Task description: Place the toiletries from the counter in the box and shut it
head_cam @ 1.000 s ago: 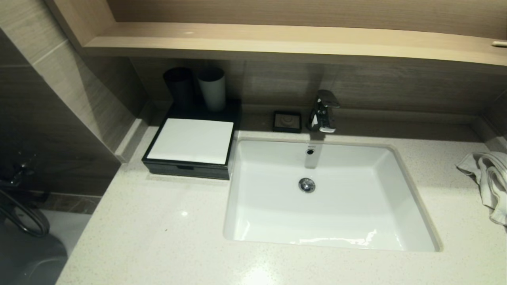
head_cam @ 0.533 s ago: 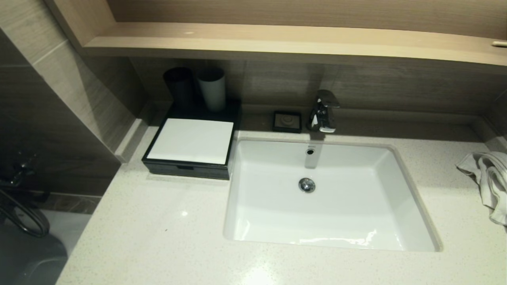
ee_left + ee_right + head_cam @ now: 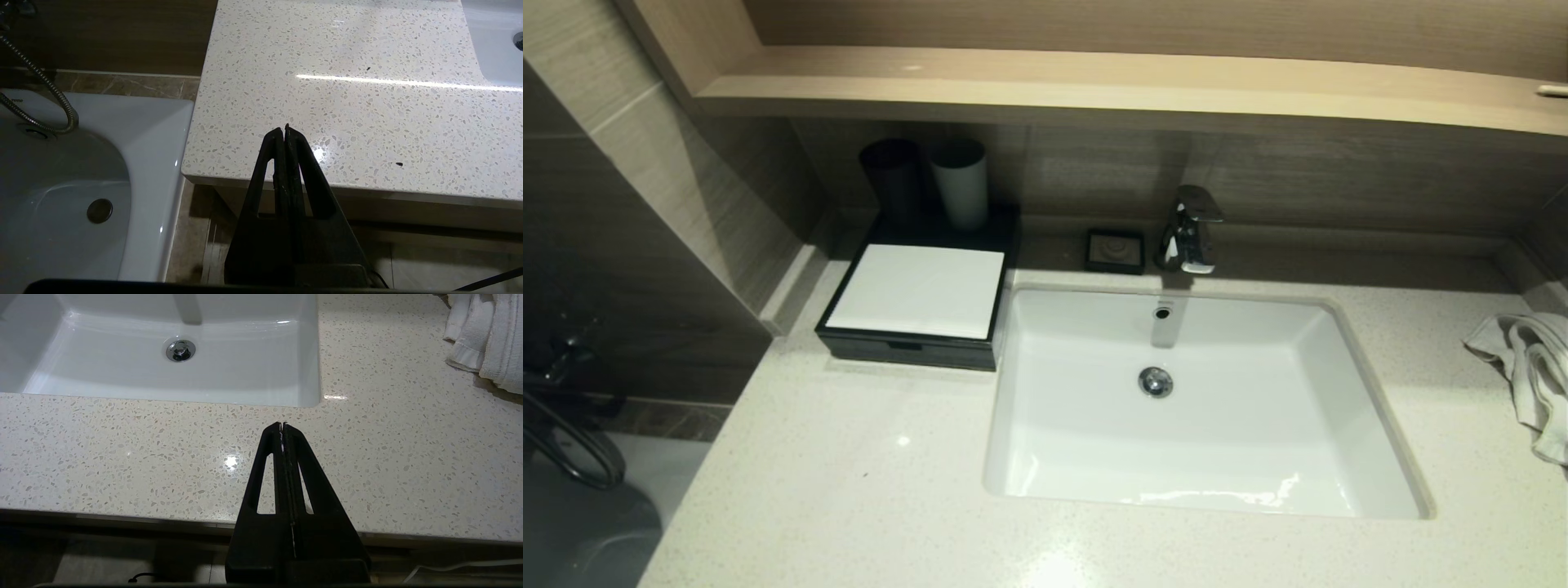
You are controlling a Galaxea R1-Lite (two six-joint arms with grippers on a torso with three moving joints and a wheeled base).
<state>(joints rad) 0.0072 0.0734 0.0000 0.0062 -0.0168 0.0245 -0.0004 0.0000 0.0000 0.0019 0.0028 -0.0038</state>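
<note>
A black box (image 3: 907,353) with a flat white lid (image 3: 919,290) sits shut on the counter left of the sink, at the back. No loose toiletries show on the counter. My left gripper (image 3: 284,128) is shut and empty, parked over the counter's front left corner. My right gripper (image 3: 282,424) is shut and empty, parked over the counter's front edge, right of the sink's middle. Neither gripper shows in the head view.
A black cup (image 3: 893,175) and a white cup (image 3: 961,184) stand behind the box. A small black soap dish (image 3: 1116,250) and a chrome faucet (image 3: 1191,229) stand behind the white sink (image 3: 1086,490). A crumpled white towel (image 3: 1531,371) lies at the far right. A bathtub (image 3: 159,134) stands left of the counter.
</note>
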